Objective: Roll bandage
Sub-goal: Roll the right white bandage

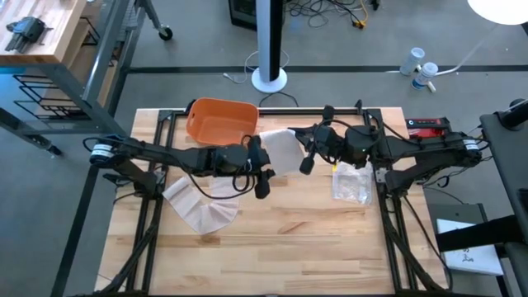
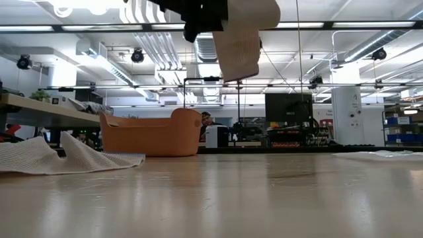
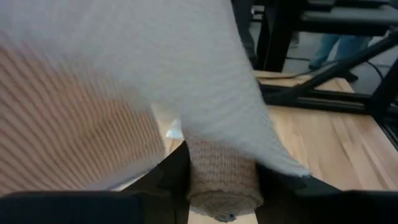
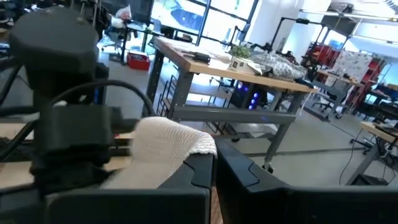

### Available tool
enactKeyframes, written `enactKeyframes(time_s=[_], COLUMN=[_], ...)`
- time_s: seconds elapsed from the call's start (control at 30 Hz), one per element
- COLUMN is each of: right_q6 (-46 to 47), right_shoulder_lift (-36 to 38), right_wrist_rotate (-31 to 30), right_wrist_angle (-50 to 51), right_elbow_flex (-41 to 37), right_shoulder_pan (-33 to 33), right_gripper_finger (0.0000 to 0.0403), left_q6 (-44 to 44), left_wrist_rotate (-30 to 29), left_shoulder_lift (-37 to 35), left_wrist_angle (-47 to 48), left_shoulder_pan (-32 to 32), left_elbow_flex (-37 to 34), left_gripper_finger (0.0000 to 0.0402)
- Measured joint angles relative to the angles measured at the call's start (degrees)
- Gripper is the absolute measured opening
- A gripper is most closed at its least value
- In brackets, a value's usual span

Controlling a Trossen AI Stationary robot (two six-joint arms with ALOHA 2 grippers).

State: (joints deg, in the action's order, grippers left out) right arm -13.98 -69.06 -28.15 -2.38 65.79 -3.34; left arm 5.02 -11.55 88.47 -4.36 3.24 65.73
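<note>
While both arms meet above the middle of the counter [image 1: 313, 239], the left hand [image 1: 257, 165] is clamped on a partly wound roll of bandage [image 3: 222, 180]; its wrist view shows the tan, ribbed cylinder squeezed between the two dark fingers [image 3: 171, 177], with the free length of the bandage draped up and across the lens. The right hand [image 1: 312, 147] comes in from the opposite side, and its fingers look pinched together on the loose end of the same cloth, the white weave bunched over one fingertip [image 4: 199, 168] in its own wrist view.

Between the two hands the bandage [image 1: 279, 150] hangs as a pale sheet, lifted well clear of the counter; from table height it dangles as a folded strip [image 2: 236, 43] high up, with nothing under it. I'd judge the roll's long axis runs between the left hand's fingers, roughly upright, while the unwound tail stretches right toward the other hand. So the left hand carries the roll, the right hand feeds it, and winding depends on keeping that span taut between them.

Farther out, an orange bin [image 1: 221, 120] sits at the far side of the counter, a crumpled white cloth [image 1: 200, 208] lies nearer on the left, and a clear plastic packet [image 1: 352, 183] rests beneath the right arm.
</note>
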Motion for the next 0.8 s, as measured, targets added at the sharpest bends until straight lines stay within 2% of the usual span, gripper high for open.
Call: enactKeyframes(time_s=[0.43, 0.5, 0.67, 0.8], right_q6=[1.06, 0.11, -1.0, 0.19], right_shoulder_lift=[-0.02, -0.02, -0.02, -0.24], right_wrist_rotate=[2.16, 1.82, -2.67, -3.34], right_wrist_angle=[-1.95, -1.9, -1.11, -0.19], right_elbow_flex=[0.38, 0.38, 0.38, 0.36], right_shoulder_pan=[-0.76, -0.74, 0.02, 1.25], right_gripper_finger=[0.0002, 0.0002, 0.0002, 0.0002], left_q6=[0.29, -1.68, -5.61, -7.14], left_wrist_rotate=[-1.62, -0.82, 6.64, 7.46], left_shoulder_lift=[2.24, 2.24, 2.22, 2.33], left_wrist_angle=[-0.61, -0.55, -1.18, -3.33], left_shoulder_pan=[-1.55, -1.59, -0.45, 0.75], left_elbow_flex=[-0.07, -0.09, -0.09, -0.09], left_gripper_finger=[0.0117, 0.0117, 0.0117, 0.0116])
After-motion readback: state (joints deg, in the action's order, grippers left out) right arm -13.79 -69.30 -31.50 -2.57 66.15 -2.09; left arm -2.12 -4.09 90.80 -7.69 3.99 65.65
